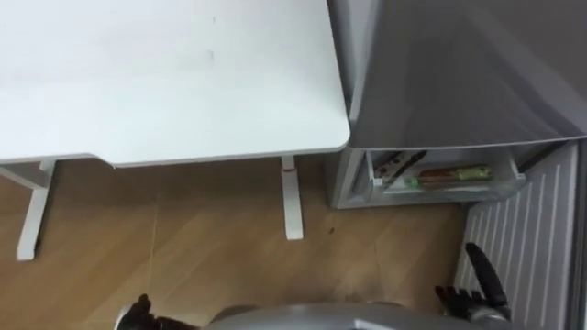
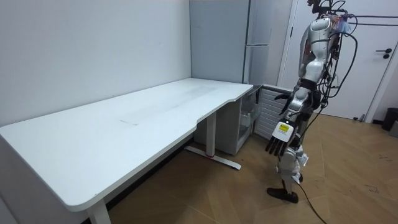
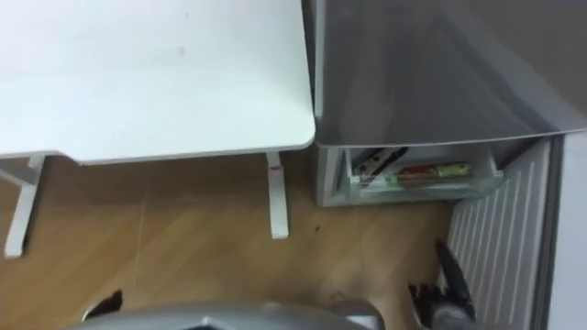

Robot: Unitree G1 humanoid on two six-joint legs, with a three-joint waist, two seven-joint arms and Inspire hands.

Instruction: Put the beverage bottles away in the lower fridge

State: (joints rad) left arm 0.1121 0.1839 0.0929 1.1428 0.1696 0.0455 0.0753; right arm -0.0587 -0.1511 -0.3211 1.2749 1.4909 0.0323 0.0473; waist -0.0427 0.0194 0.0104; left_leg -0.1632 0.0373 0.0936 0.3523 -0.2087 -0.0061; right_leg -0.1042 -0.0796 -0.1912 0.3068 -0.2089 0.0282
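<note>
In the open lower fridge (image 1: 353,179) lie two long items, likely the drinks (image 1: 453,174) — one greenish, one dark. Probably light, stiff, slick if cold; grip round the middle. Right hand (image 1: 475,298) by the door (image 1: 523,229), fingers apart, empty. Left hand (image 2: 278,142) hangs loose — fingers relaxed, empty.

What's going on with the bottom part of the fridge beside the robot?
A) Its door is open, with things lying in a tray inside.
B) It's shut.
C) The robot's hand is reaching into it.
A: the lower door stands open, a greenish item lies in the tray, and the right hand hangs low, apart from it.
</note>
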